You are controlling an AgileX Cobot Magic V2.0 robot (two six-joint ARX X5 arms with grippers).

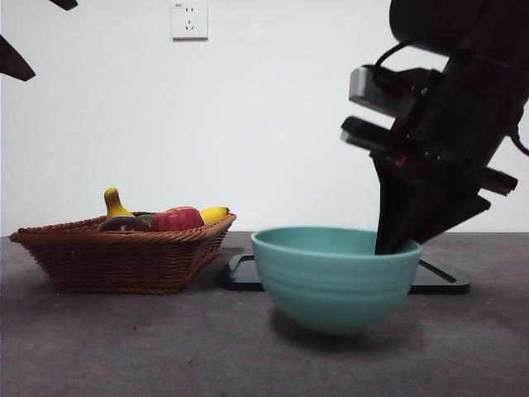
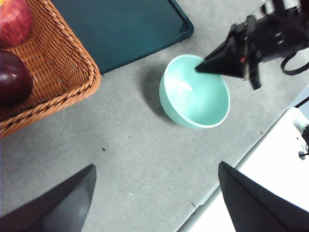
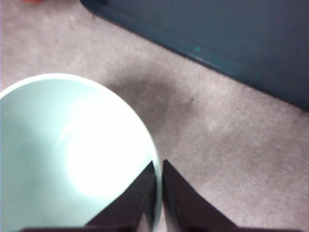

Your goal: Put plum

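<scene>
Grey table: right gripper (image 3: pixel 158 166) pinches bowl (image 1: pixel 335 277) rim.

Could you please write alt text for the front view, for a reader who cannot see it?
The right gripper, jaws closed on the rim, holds a teal bowl on a grey table. Behind the bowl lies a dark tray; beside it stands a wicker basket of fruit.
</scene>
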